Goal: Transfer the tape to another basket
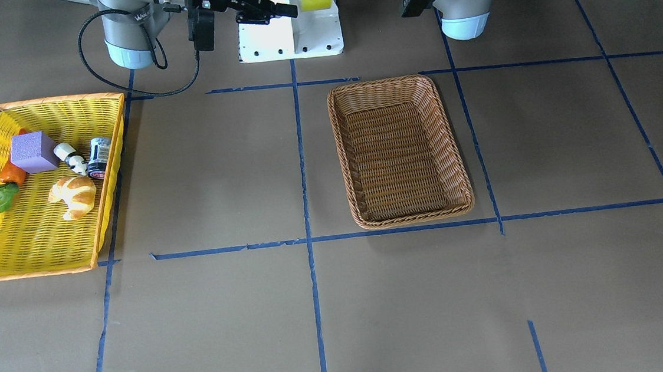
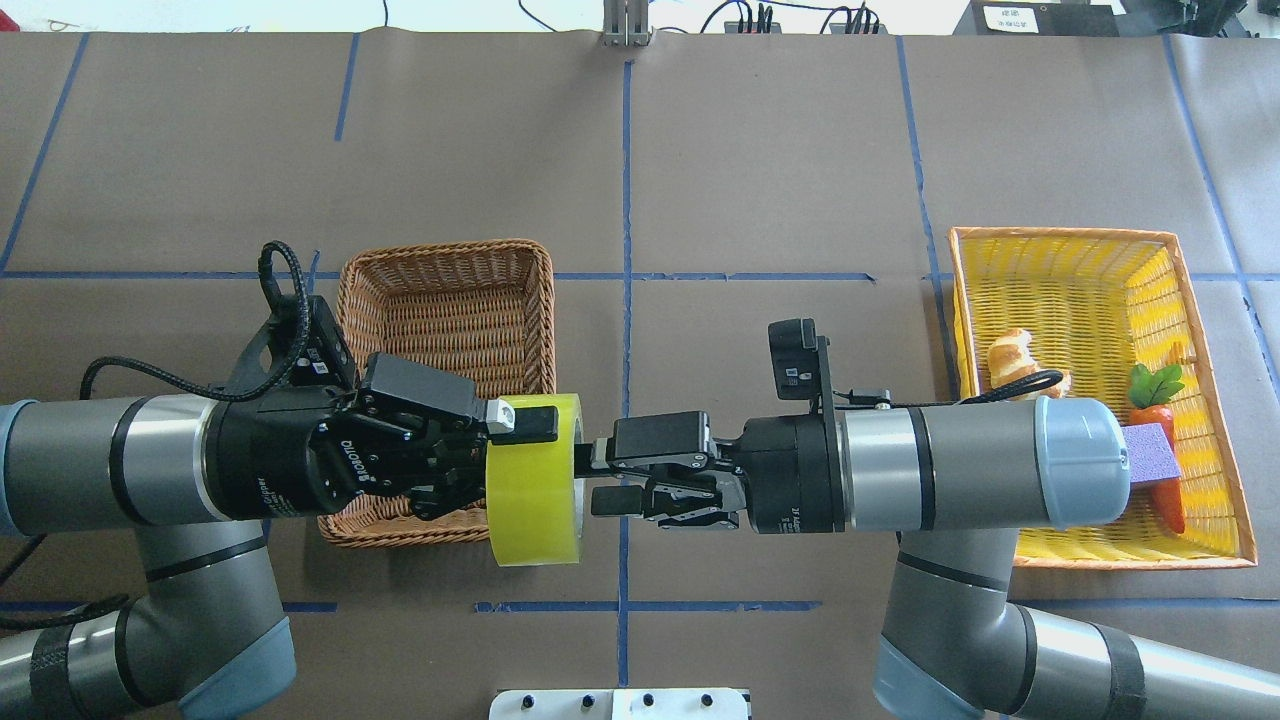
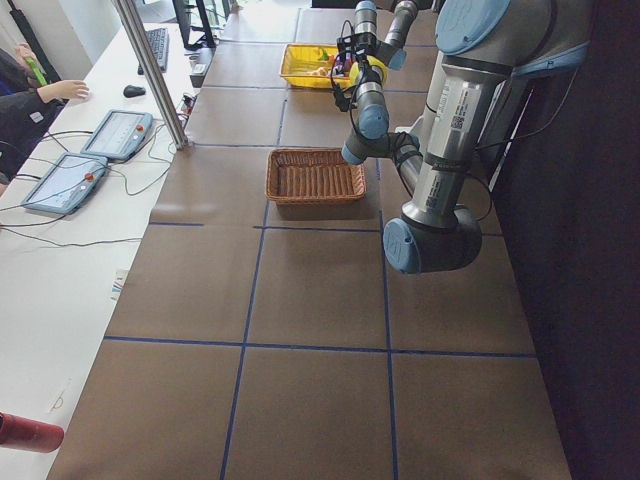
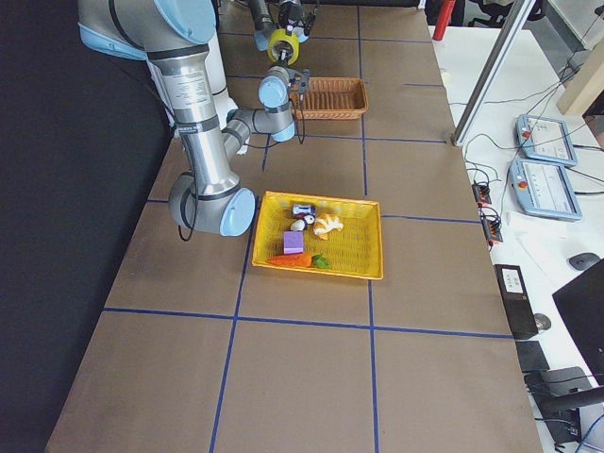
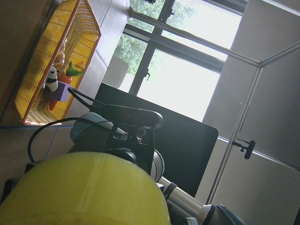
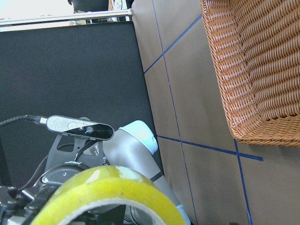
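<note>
1. The tape [image 2: 535, 490] is in the air between the two arms, on the robot's side of the basket [image 1: 382, 82].
2. The left fingers [image 2: 530, 423] are closed on the wall of the tape; one of them lies over its outer yellow surface.
3. The right fingers [image 2: 612, 500] are parted, with their tips at the other face of the tape. Whether they touch it, I cannot tell.
4. The basket stands on the worktop [image 1: 212, 177].
5. The yellow basket [image 1: 58, 101], well apart from it, contains a purple block [image 1: 33, 151], a carrot [image 1: 11, 175], a croissant [image 1: 75, 196], a small white figure [image 1: 69, 156] and a dark jar [image 1: 98, 158].
</note>
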Available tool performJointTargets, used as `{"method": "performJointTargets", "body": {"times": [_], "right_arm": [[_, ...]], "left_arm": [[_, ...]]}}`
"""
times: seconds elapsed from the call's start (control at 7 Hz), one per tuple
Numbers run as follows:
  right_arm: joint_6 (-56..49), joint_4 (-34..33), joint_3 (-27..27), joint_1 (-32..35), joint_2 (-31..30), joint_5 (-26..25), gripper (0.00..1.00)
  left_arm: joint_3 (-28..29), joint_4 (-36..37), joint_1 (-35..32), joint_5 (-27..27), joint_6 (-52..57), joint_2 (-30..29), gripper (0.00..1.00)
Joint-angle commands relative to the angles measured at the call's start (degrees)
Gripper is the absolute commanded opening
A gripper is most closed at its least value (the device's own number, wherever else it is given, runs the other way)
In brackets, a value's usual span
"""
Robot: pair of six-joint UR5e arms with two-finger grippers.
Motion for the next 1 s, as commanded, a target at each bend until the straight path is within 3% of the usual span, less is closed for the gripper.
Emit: {"method": "performJointTargets", "body": {"times": [0.0, 0.43, 0.57, 0.86], "right_arm": [[0.11, -0.07, 0.11, 0.00, -0.01, -0.13, 0.99], [-0.24, -1.99, 0.72, 1.39, -0.45, 0.65, 0.99], [-0.32, -6.62, 1.33, 5.84, -0.45, 4.66, 0.99], [-5.46, -16.73, 2.48, 16.91, -0.53, 16.26, 1.00]], "left_arm": [[-0.64, 0.01, -0.16, -0.03, -3.88, 0.40, 0.00], [-0.47, 0.36, -4.53, -1.68, -3.63, 2.76, 0.00], [0.58, 3.50, -9.78, -8.66, -3.45, 2.77, 0.00], [0.41, 17.70, -16.14, -20.29, -0.22, 1.20, 0.00]]}}
